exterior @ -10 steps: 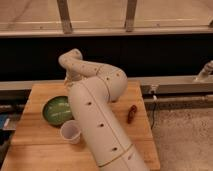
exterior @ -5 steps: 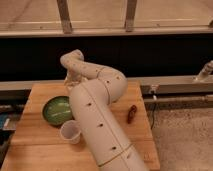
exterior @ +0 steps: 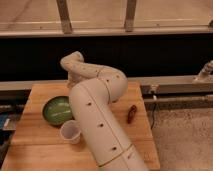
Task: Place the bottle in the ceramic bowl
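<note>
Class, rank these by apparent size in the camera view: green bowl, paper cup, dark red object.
1. green bowl
2. paper cup
3. dark red object
The gripper is hidden behind the arm.

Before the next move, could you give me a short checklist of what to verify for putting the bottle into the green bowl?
1. Ceramic bowl upright on the table: ok.
2. Bowl's visible inside free: ok.
3. Bottle located: cannot tell, none visible.
4. Tool located: cannot tell, hidden behind the arm near the table's far edge.
5. Paper cup clear of the bowl: not ok, it stands right beside it.
6. Dark red object away from the bowl: ok.
</note>
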Robot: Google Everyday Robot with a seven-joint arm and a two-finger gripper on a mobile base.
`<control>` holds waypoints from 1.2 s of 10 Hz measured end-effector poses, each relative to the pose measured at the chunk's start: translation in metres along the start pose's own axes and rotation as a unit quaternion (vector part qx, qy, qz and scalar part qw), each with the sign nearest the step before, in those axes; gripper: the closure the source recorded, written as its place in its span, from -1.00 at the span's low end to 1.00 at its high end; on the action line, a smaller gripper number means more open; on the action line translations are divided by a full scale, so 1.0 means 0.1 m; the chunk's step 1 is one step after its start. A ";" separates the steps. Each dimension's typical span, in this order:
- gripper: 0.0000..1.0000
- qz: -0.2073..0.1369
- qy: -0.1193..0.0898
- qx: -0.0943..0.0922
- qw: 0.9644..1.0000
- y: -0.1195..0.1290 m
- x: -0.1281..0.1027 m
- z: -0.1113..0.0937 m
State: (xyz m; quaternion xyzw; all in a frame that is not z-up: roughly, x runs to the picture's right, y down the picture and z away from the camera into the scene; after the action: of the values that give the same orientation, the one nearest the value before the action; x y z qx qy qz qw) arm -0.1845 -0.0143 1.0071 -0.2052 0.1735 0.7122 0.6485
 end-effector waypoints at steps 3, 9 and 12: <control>0.59 0.003 -0.001 0.003 1.000 -0.08 0.03 0.00; 1.00 0.006 -0.010 0.016 1.000 -0.44 -0.01 -0.23; 1.00 -0.010 -0.011 0.014 1.000 -0.66 -0.04 -0.45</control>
State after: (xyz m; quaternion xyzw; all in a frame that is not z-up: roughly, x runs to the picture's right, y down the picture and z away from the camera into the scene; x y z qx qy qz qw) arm -0.1153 -0.0338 0.9720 -0.1897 0.1743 0.7054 0.6603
